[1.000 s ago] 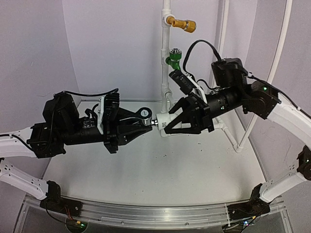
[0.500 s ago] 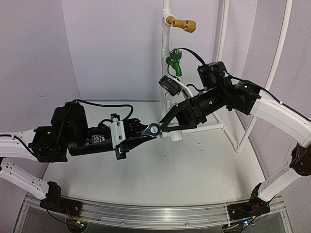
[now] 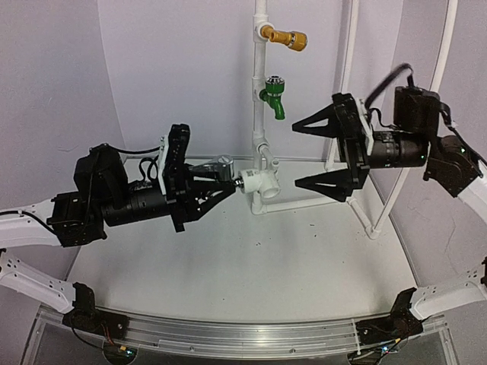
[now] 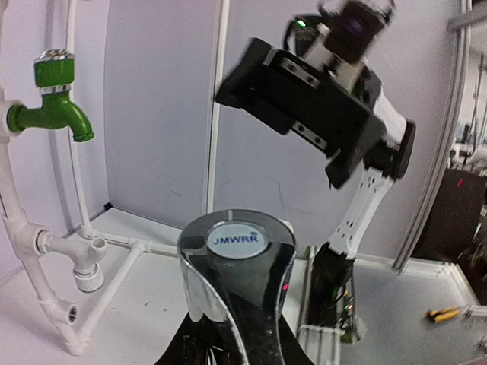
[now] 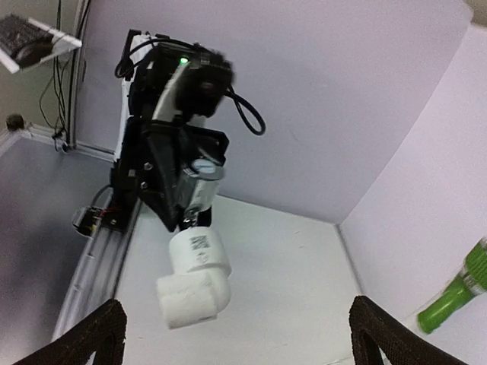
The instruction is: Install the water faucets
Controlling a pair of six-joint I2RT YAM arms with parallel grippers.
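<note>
The left gripper (image 3: 226, 181) squeezes the shiny silver metal tap (image 3: 221, 163), the short white plastic fitting (image 3: 259, 182) sits on its end, and the right gripper (image 3: 297, 155) is spread wide apart, holding nothing.

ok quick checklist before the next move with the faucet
1. Grip: left gripper shut on the silver tap: ok.
2. The white fitting sits on the tap's end: ok. Whether it is tight: cannot tell.
3. The right gripper is open and holds nothing: ok.
4. The right gripper is apart from the fitting: ok.
5. The pipe frame shows a free socket low down: ok.
6. Fitting lined up with that socket: cannot tell.
</note>
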